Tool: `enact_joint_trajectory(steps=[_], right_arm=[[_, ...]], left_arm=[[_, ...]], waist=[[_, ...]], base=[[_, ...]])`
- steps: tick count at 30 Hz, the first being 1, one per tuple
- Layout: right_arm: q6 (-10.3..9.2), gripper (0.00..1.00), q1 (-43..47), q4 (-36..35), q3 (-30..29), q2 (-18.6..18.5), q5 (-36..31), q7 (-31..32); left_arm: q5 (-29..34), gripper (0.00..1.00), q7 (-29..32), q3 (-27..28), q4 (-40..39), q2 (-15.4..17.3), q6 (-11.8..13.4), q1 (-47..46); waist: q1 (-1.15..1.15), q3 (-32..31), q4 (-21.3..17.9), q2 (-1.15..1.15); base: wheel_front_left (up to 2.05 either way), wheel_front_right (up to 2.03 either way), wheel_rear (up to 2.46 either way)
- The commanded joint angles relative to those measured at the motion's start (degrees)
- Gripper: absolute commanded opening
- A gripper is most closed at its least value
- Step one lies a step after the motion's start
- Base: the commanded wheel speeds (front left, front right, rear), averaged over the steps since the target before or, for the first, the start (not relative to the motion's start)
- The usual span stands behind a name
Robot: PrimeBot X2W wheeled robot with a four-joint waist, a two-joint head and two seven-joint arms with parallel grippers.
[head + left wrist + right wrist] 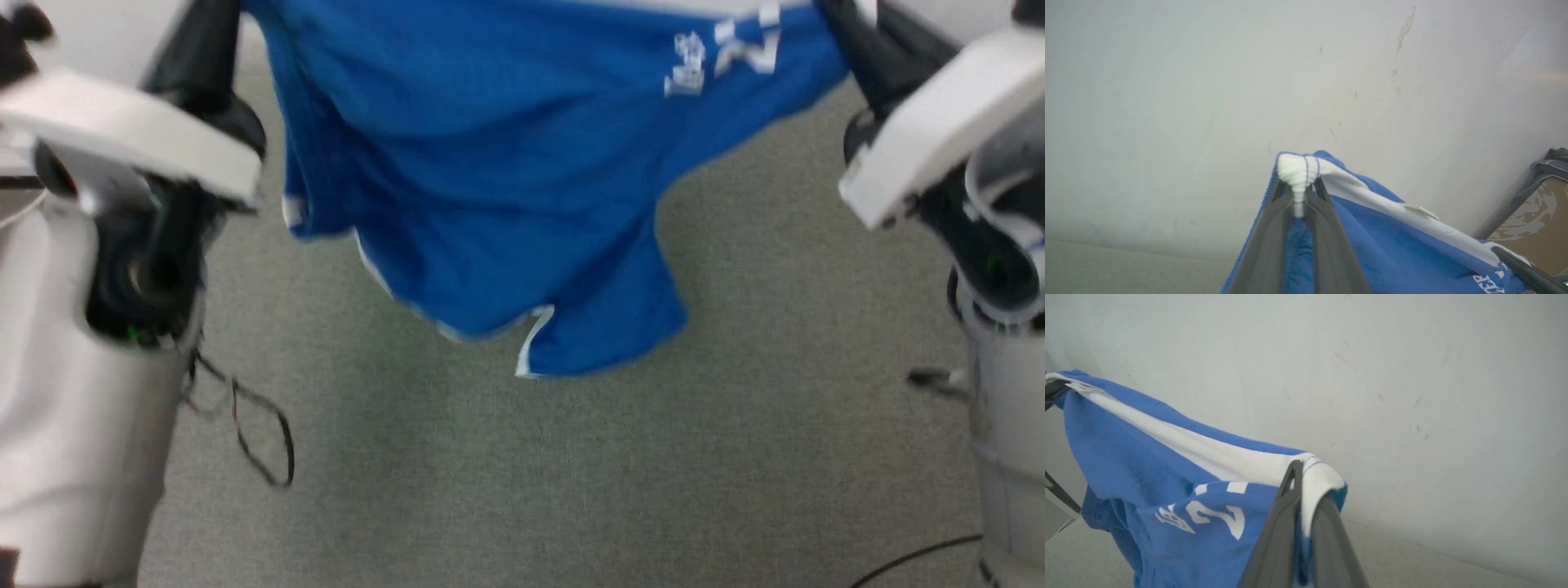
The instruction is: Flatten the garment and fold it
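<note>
The garment (490, 163), bright blue shorts with white trim and a white "2", hangs in the air between my two arms, its lower part sagging above the grey floor. My left gripper (1299, 192) is shut on a bunched white-edged corner of the garment (1372, 228). My right gripper (1306, 486) is shut on the opposite white-edged corner of the garment (1167, 477), beside the lettering. In the head view the dark fingers of both grippers meet the fabric at the top left and top right, with the fingertips cut off by the frame edge.
Grey carpet (522, 474) lies below the hanging fabric. A pale scuffed wall (1249, 81) stands close ahead. A loose dark cable (253, 433) dangles by my left arm. A brown panel with a dark frame (1535, 208) leans at the wall.
</note>
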Motion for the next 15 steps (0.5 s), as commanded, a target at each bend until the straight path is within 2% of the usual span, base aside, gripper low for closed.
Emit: enact_joint_trajectory(steps=[1,5,11,15], right_arm=[[-0.05,0.00,-2.6,1.4,0.9,-0.8,-1.0,-1.1],[-0.05,0.00,-12.5,8.0,4.0,-2.5,-5.0,-6.6],[-0.05,0.00,-28.0,19.4,4.8,-1.7,-10.8,-18.5],[-0.05,0.00,-33.2,24.7,5.9,-1.3,-12.5,-24.2]], left_arm=[[0.5,0.00,-0.5,0.6,1.4,0.2,0.1,-2.5],[2.1,0.00,-3.1,1.9,6.8,-0.4,0.3,-11.2],[5.1,0.00,-9.1,3.2,13.2,-1.9,0.0,-23.0],[6.6,0.00,-12.9,3.1,16.3,-2.7,-1.1,-26.5]], waist=[[-0.01,3.7,-1.1,0.00],[-0.01,7.2,-2.1,0.00],[-0.01,10.8,-2.7,0.00],[-0.01,12.0,-2.3,0.00]], base=[[0.00,0.00,0.00],[0.00,0.00,0.00],[0.00,0.00,0.00],[0.00,0.00,0.00]])
